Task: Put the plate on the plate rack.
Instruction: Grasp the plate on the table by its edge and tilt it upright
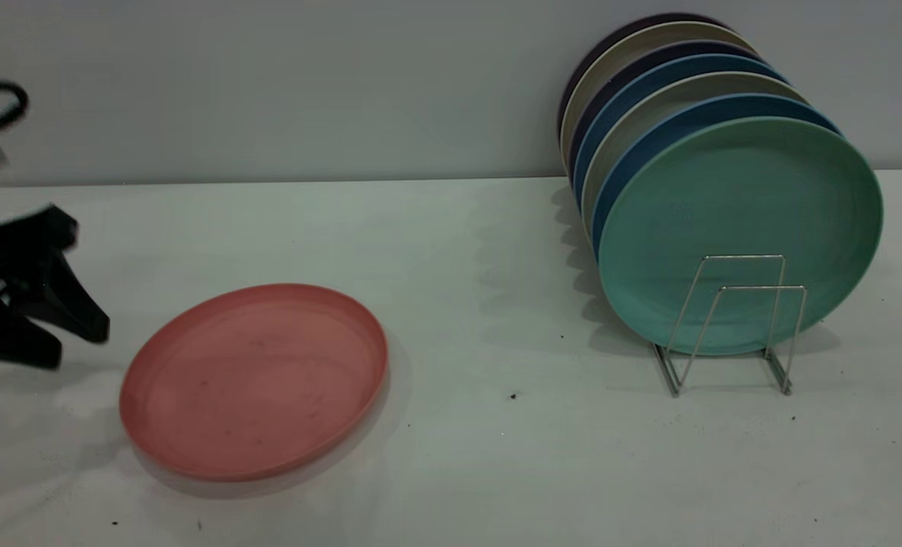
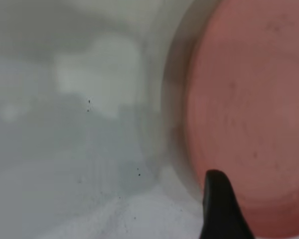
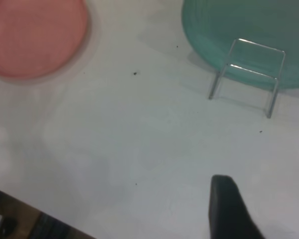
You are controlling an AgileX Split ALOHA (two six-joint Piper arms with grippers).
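The salmon-pink plate point(image 1: 254, 381) lies flat on the bench point(image 1: 496, 471), well apart from the wire plate rack point(image 1: 732, 327), which stands toward the right with a row of plates leaning in it, a mint-green plate point(image 1: 739, 228) foremost. Two empty wire loops stand in front of that green plate; one of these gaps is the likely target.

The left gripper point(image 1: 78, 330) sits just beside the plate's left edge, its fingers spread and not touching the rim. In the left wrist view one dark fingertip point(image 2: 222, 206) overlaps the plate's near edge.

The step in hand looks like the pick-up. A flat plate with a low rim gives little to grip, so one finger should slide under the rim and the other close on top; pressing the far side may tilt it up.

The right gripper point(image 3: 259, 214) hangs above bare bench short of the rack, fingers apparently apart, and could steady the transfer.
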